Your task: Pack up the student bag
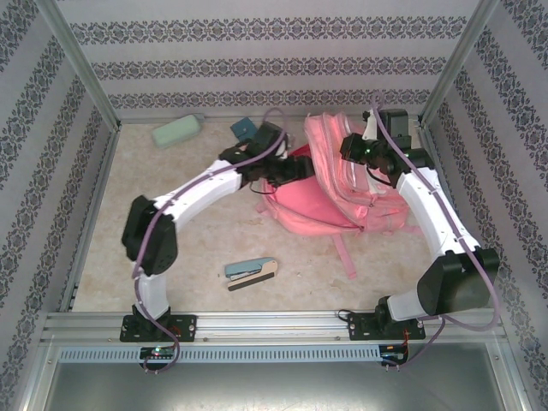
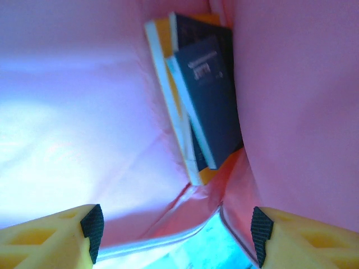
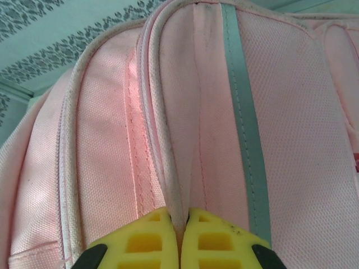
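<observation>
The student bag (image 1: 342,193), a big pink backpack, lies at the centre right of the table with its mouth facing left. My left gripper (image 1: 295,167) reaches into that mouth. Inside, it (image 2: 177,227) stands open, its black pads (image 2: 92,224) wide apart with nothing gripped. Deep in the pink lining (image 2: 291,101) stand two books (image 2: 196,95), dark blue covers with orange behind. The bare table top shows past the bag's zipped edge. My right gripper (image 1: 358,150) is on the bag's top. It (image 3: 179,224) is shut on a piped seam of the student bag (image 3: 112,140).
A teal and cream stapler (image 1: 251,271) lies near the front centre of the table. A pale green pouch (image 1: 175,131) and a small blue item (image 1: 244,128) sit at the back left. A pink strap (image 1: 345,255) trails toward the front. Metal frame posts edge the table.
</observation>
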### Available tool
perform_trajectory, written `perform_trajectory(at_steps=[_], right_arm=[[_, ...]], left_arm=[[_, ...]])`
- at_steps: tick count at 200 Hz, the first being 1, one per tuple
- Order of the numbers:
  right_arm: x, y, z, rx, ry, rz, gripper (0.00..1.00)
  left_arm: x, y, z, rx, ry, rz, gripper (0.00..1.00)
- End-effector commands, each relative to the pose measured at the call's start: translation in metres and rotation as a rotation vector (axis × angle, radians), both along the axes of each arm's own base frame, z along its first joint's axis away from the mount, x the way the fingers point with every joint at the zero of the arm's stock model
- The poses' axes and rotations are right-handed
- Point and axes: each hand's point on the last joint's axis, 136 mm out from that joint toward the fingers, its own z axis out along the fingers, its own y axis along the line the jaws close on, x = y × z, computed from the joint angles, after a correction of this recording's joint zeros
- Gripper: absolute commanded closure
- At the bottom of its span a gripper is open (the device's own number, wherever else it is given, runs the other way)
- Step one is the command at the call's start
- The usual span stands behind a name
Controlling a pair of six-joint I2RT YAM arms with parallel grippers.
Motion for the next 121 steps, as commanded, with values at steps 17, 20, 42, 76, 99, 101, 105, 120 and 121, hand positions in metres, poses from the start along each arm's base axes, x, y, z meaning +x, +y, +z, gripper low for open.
perform_trajectory(at_steps=[17, 20, 42, 76, 99, 101, 105, 120, 121], right_arm=[[-0.002, -0.009, -0.031, -0.048, 0.026, -0.006, 1.00], [-0.002, -0.008, -0.033, -0.045, 0.028, -0.003, 1.00], [-0.006, -0.002, -0.048, -0.036, 0.057, 0.017, 1.00], [-0.010, 0.002, -0.056, -0.042, 0.071, 0.030, 1.00], [-0.009, 0.002, -0.051, -0.043, 0.055, 0.026, 1.00], [-0.009, 0.002, -0.050, -0.043, 0.055, 0.025, 1.00], [-0.008, 0.002, -0.049, -0.042, 0.052, 0.025, 1.00], [-0.006, 0.003, -0.046, -0.036, 0.046, 0.028, 1.00], [-0.006, 0.003, -0.046, -0.036, 0.048, 0.028, 1.00]], left_arm=[[0.013, 0.090, 0.010, 0.121, -0.072, 0.116, 0.28], [0.015, 0.097, 0.010, 0.131, -0.075, 0.127, 0.28], [0.028, 0.130, 0.009, 0.150, -0.090, 0.180, 0.27], [0.022, 0.152, -0.012, 0.231, -0.038, 0.173, 0.27], [0.004, 0.155, -0.032, 0.272, 0.008, 0.114, 0.29], [0.002, 0.156, -0.034, 0.276, 0.012, 0.109, 0.29], [-0.002, 0.155, -0.037, 0.282, 0.021, 0.093, 0.30], [-0.022, 0.159, -0.051, 0.322, 0.055, 0.039, 0.31], [-0.023, 0.159, -0.052, 0.326, 0.056, 0.035, 0.31]])
